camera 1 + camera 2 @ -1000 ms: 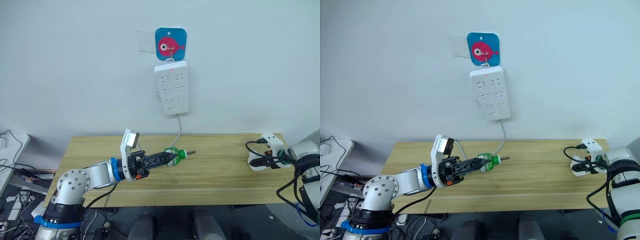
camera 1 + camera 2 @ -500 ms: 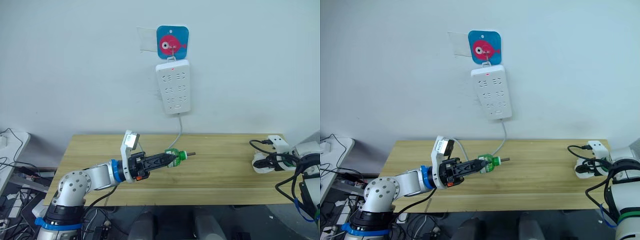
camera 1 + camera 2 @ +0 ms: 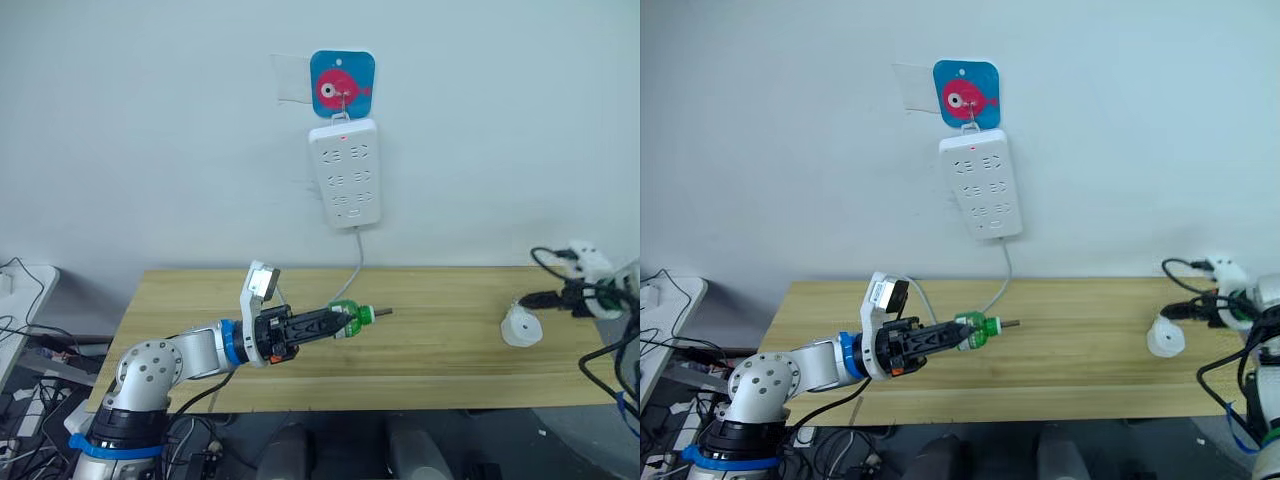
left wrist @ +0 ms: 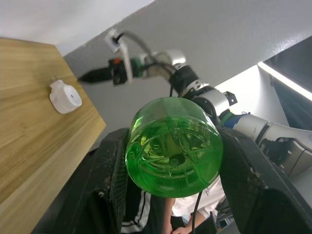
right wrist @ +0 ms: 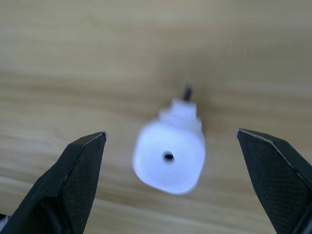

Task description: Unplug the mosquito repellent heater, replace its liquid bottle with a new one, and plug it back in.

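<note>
Meanwhile left claw (image 3: 343, 322) clamps green bottle (image 4: 173, 146); right claw (image 5: 168, 183) spread wide above heater (image 5: 169, 157), apart.

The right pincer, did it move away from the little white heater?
Yes. The right pincer let go and pulled up above the table, leaving the heater standing on the wood.

Head stereo pair, two wrist close-ups

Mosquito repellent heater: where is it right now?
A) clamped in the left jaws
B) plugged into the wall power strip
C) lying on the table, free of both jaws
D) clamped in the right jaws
C: the mosquito repellent heater lies on the table, with the right gripper open above it.
</note>
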